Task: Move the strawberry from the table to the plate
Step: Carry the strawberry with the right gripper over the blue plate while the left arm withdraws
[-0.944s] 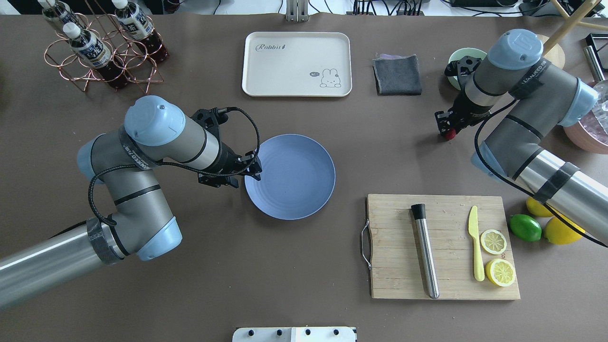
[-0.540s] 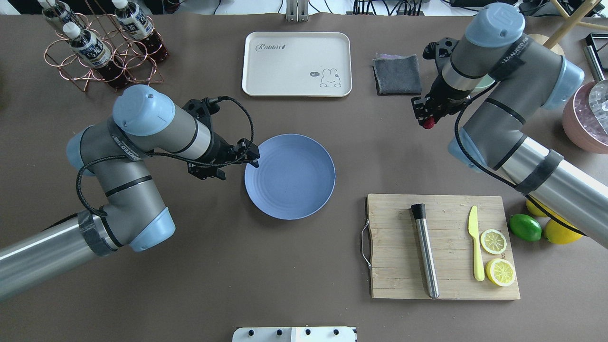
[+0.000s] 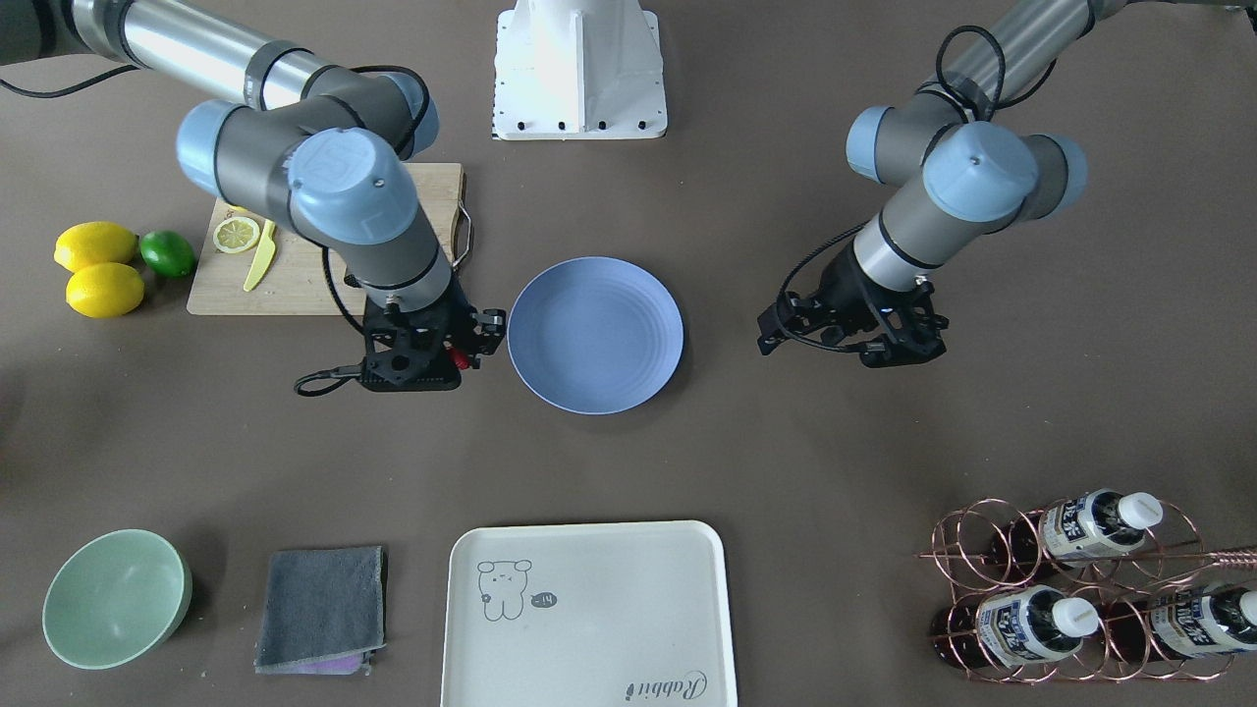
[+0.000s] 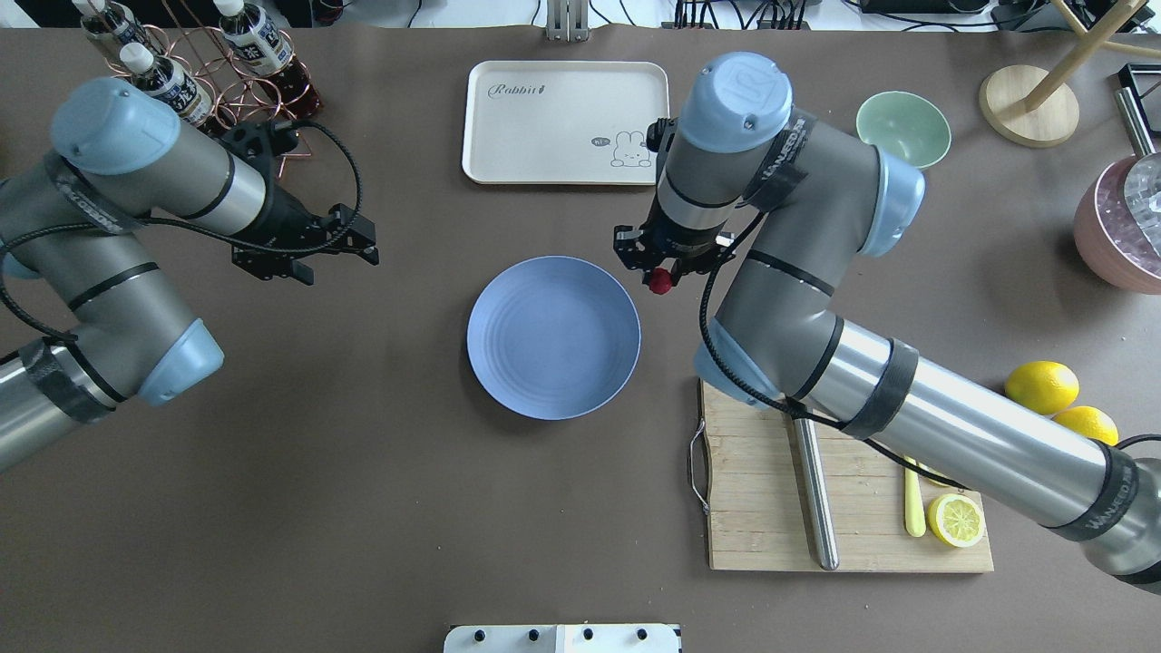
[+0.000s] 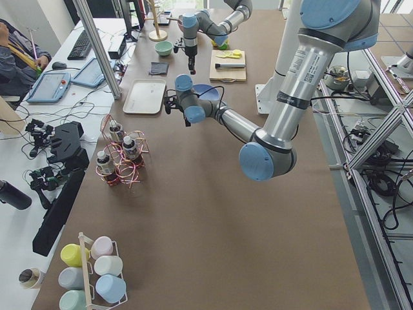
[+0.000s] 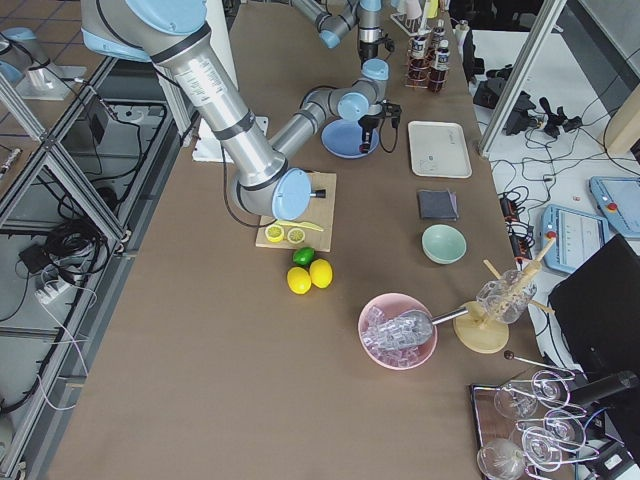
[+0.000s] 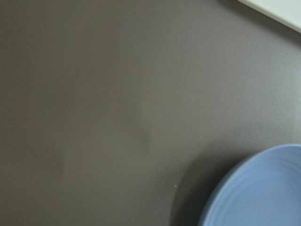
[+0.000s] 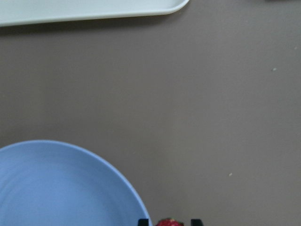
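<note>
The strawberry is a small red berry held between the fingers of my right gripper, which is shut on it. It hangs just off the right rim of the blue plate, above the table. The front-facing view shows the strawberry in the right gripper, next to the plate. At the bottom edge of the right wrist view the strawberry peeks out beside the plate. My left gripper stands open and holds nothing, well left of the plate.
A cream tray lies behind the plate and a mint bowl at the back right. Front right is a cutting board with a metal muddler, knife and lemon slice. Lemons, an ice bowl and a bottle rack stand around.
My right arm has carried the strawberry leftwards from the table's right side to the plate's right rim. My left arm has pulled back from the plate's left rim towards the bottle rack.
</note>
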